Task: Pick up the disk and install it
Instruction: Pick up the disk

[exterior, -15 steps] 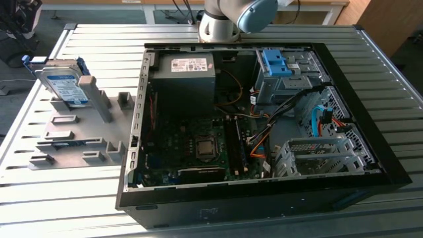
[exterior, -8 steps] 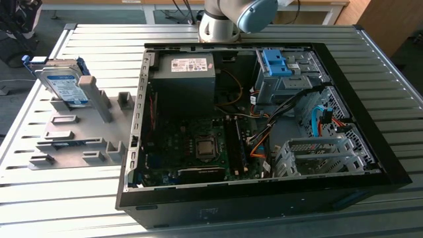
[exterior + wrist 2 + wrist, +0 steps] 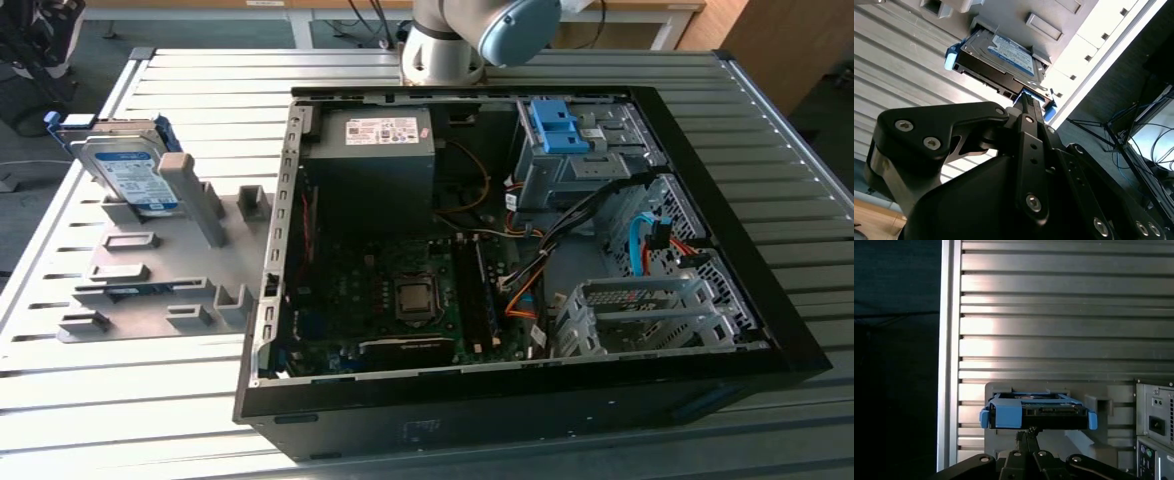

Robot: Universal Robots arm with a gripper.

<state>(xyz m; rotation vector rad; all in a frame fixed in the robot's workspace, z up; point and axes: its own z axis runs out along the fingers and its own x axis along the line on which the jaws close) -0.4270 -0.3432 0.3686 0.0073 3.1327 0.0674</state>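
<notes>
Your disk [image 3: 127, 172] stands tilted on edge in a slot of the matte grey moulded holder [image 3: 147, 270], at the exterior view's left, well apart from the open computer case [image 3: 747, 300]. It is a flat silver-grey metal slab with a white-and-blue label, rimmed by a glossy blue plastic carrier. The table [image 3: 214, 75] beneath is ribbed aluminium slats with a brushed sheen. Inside the case you can see a dark grey box [image 3: 374, 165] with a white sticker and 1 bare blue bracket [image 3: 554, 125].

The holder hides the disk's lower edge, and the arm [image 3: 461, 40] is cut off at the upper edge of the exterior view. In the first wrist view the disk [image 3: 1036, 410] shows edge-on, its label hidden.

The gripper [image 3: 1029, 432], black metal with round screw heads, has its jaws drawn together with nothing between them. Its tips point at the disk's blue-framed end. You cannot tell whether they touch it.
</notes>
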